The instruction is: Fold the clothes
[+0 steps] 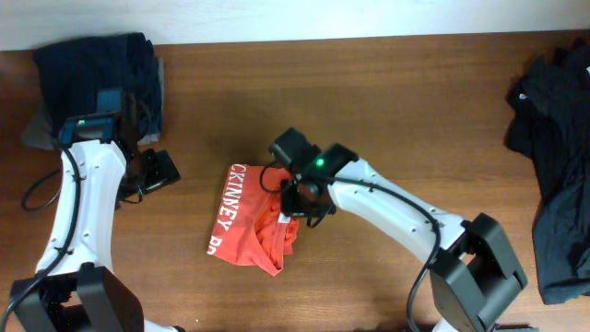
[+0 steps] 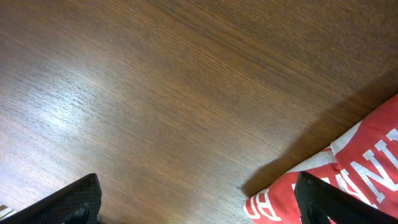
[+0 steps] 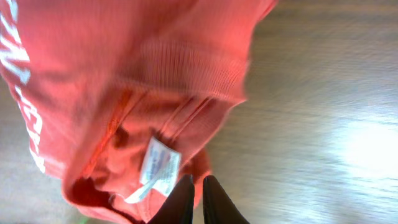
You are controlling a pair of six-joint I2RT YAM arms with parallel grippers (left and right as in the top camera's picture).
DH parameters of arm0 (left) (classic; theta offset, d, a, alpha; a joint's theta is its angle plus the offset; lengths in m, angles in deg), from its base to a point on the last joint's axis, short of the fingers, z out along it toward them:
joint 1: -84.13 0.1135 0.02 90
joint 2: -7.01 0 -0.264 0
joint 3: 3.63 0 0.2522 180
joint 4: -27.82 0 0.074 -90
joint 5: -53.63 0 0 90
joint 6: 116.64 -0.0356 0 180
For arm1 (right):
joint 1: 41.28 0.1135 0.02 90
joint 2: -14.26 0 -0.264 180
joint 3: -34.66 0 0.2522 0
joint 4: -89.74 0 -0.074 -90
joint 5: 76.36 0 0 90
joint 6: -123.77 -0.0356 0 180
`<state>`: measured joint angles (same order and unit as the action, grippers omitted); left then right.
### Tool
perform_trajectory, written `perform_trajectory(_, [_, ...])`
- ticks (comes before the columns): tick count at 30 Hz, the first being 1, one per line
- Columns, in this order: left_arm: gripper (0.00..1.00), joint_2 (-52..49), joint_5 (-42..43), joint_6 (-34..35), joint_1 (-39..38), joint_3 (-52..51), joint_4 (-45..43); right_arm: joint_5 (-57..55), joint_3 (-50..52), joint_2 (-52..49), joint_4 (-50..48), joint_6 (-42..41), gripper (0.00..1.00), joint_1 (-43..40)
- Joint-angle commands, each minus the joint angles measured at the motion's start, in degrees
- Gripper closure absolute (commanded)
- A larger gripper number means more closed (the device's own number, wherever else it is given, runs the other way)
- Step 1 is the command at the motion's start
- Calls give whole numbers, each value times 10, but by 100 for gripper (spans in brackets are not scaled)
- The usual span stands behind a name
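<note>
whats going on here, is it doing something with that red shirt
A two-arm robot is folding clothes on a wooden table. The right gripper is nearly shut and empty above the orange-red T-shirt near its neck label, and the shirt lies bunched mid-table. The left gripper is open and empty over bare wood beside the shirt's edge. A dark folded stack sits in the far left corner, and a black heap at the right edge.

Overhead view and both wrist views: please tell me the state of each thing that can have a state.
orange-red T-shirt: partly folded, bunched, mid-table.
left gripper: open, empty, over bare wood.
right gripper: nearly shut, empty, above the orange-red T-shirt near its label.
navy clothes: piled at the far-left corner.
black clothes: loose, unfolded heap at the right edge.
</note>
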<state>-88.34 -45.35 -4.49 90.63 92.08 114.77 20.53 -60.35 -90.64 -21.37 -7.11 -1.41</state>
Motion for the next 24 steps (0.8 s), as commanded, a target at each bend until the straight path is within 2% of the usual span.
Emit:
perform_trajectory(1, [1,4,2,5,2,-4,-1,-38,-16,-2,16,17,88,-12])
perform_trajectory(7, [1,4,2,5,2,-4,-1,-28,-13,-3,38,36,79,-14])
perform_trajectory(12, [1,4,4,5,2,-4,-1,62,-13,-3,13,69,35,-13])
perform_trajectory(13, [1,4,4,5,2,-4,-1,72,-13,-3,8,76,32,-13])
perform_trajectory(19, [1,4,5,5,2,-4,1,84,-12,-3,13,77,31,-13])
perform_trajectory(24, [1,4,6,5,2,-4,1,109,11,-3,23,77,40,4])
